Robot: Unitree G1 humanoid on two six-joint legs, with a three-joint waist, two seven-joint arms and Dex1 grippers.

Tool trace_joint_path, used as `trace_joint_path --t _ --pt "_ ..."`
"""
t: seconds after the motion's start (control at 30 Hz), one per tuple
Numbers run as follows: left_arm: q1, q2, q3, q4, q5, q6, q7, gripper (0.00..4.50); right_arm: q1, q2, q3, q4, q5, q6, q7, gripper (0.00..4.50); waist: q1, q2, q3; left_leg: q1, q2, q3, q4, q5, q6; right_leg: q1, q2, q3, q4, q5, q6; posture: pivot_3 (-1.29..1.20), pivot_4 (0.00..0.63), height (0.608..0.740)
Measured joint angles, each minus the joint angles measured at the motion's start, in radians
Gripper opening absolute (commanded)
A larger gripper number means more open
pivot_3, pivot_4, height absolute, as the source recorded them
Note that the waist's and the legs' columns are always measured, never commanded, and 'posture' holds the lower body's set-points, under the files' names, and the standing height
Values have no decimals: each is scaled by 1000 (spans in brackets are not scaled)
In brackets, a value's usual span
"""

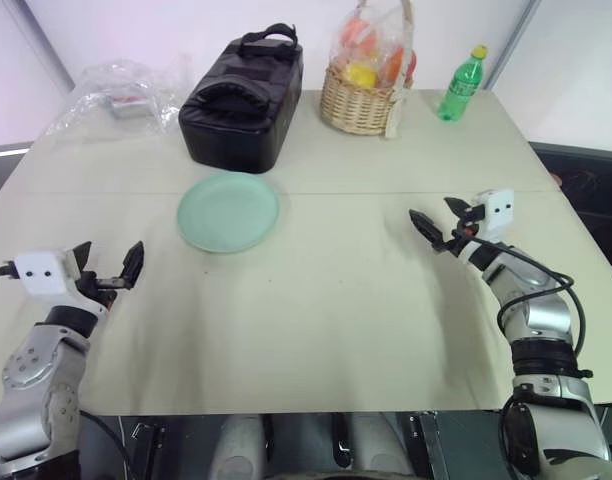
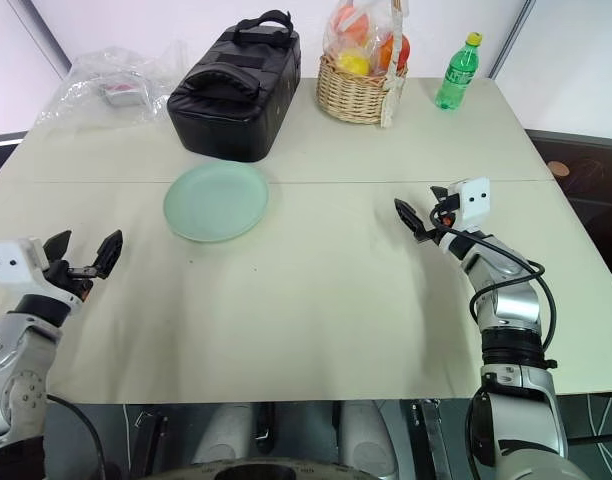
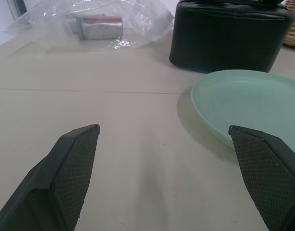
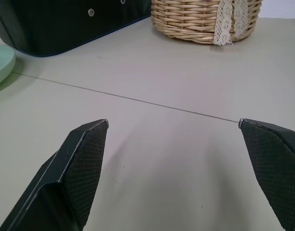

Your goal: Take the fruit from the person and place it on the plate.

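The pale mint-green plate (image 1: 229,212) lies bare on the beige table (image 1: 326,300), left of centre, just in front of a black bag. My left gripper (image 1: 111,255) hovers open over the table's near left part, with the plate (image 3: 244,103) ahead of it and to its right. My right gripper (image 1: 432,210) is open too, held above the table's right side and angled toward the middle. Nothing sits between either pair of fingers. The fruit and the person are out of view.
A black zipped bag (image 1: 243,100) stands behind the plate. At the back are a wicker basket (image 1: 359,100) of plastic-wrapped round fruits, a green bottle (image 1: 462,84) and a crumpled clear plastic bag (image 1: 121,95). The table's seam (image 4: 138,98) runs across its middle.
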Motion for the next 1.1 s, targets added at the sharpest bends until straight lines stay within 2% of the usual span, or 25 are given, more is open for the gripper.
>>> trace_joint_path --t 0.87,0.93,1.1 --pt "-26 18 -10 0 9 1 0 4500 10 3 4 -2 -1 1 2 4430 0 0 0 0 0 0 0 0 0 0 0 0 0 0 0 0 150 740" --pt "-26 18 -11 0 10 1 0 4500 16 -1 9 -35 22 41 31 4430 0 0 0 0 0 0 0 0 0 0 0 0 0 0 0 0 150 740" --pt "-26 22 -11 1 9 3 -3 4500 78 -90 59 -319 192 298 202 4430 1 0 0 0 0 -1 0 0 0 0 0 0 0 0 0 0 150 740"
